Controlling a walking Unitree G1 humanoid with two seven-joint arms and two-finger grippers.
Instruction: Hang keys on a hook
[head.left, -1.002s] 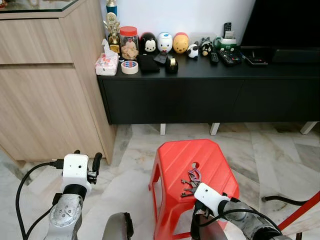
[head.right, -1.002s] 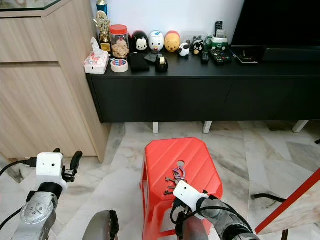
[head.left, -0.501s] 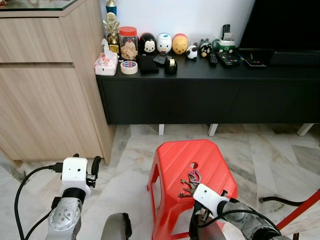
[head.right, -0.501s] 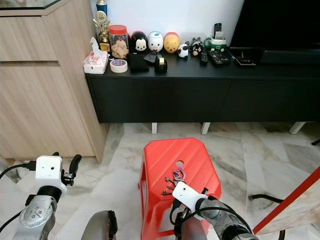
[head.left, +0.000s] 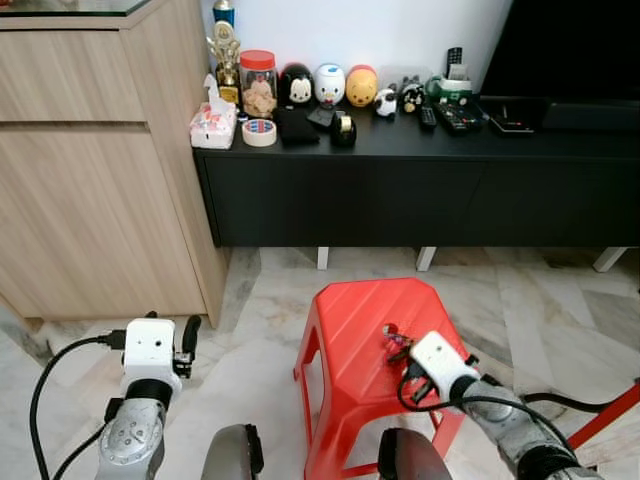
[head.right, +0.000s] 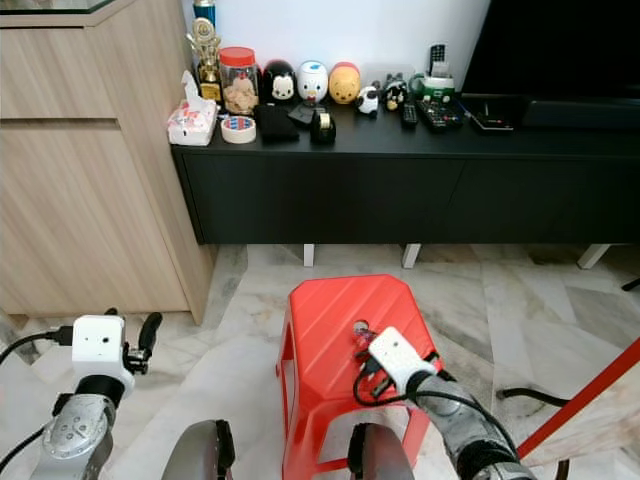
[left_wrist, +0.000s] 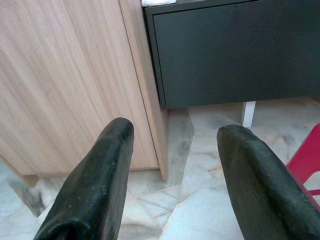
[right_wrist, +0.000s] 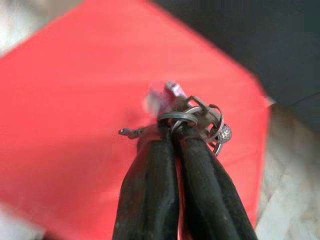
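Observation:
A bunch of keys (right_wrist: 195, 117) on metal rings, with a small pink tag, is pinched at the tips of my right gripper (right_wrist: 175, 132), which is shut on it. The keys (head.left: 394, 341) hang just above the top of a red plastic stool (head.left: 345, 325), near its right side. My left gripper (left_wrist: 175, 132) hangs low at the left, open and holding nothing, pointing forward toward a wooden cabinet.
A wooden cabinet (head.left: 90, 180) stands at the left. A low black console (head.left: 400, 190) runs along the back wall, carrying toys, a jar and a tape roll. A black cable (head.left: 560, 398) and a red bar (head.left: 610, 415) lie at the lower right on the marble floor.
My right gripper has risen and moved right and away from me, lifting the keys off the stool top. The left arm has stayed put.

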